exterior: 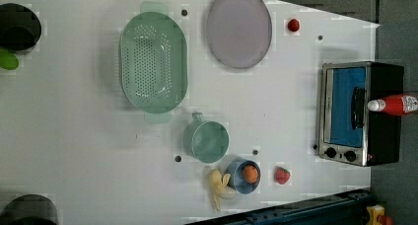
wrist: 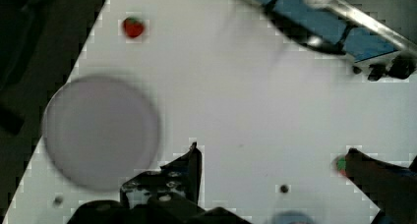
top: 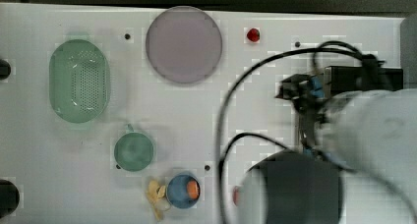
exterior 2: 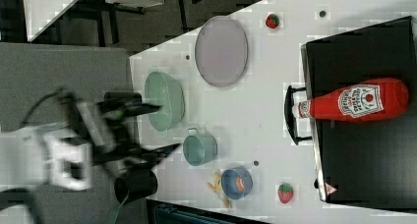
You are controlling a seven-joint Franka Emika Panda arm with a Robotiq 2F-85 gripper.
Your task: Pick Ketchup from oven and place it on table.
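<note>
Ketchup, in a slim red squeeze bottle with a white cap and a white-and-red label [exterior 2: 356, 102], lies on its side on the flat roof of the boxy black toaster oven [exterior 2: 364, 150], not inside it. In the left view we see the white cap reaching the front edge of the roof, above the dark handle on the blue glass door [exterior: 349, 106]. The oven stands by one end of the large white bench [exterior: 276, 116].

We see the tool [wrist: 270, 167] released, its two dark fingers [wrist: 189, 167] spread wide and holding nothing, above bare bench near the round pale lilac plate [wrist: 101, 130], well apart from the bottle.

We judge the bottle light and fairly stiff, though its plastic wall would give under a hard squeeze, and its smooth round body may roll or slip. The best hold looks to be across the labelled middle, with the fingers on either side of the long axis, rather than on the narrow neck. It lies free, so a nudge could send it rolling off the roof.
</note>
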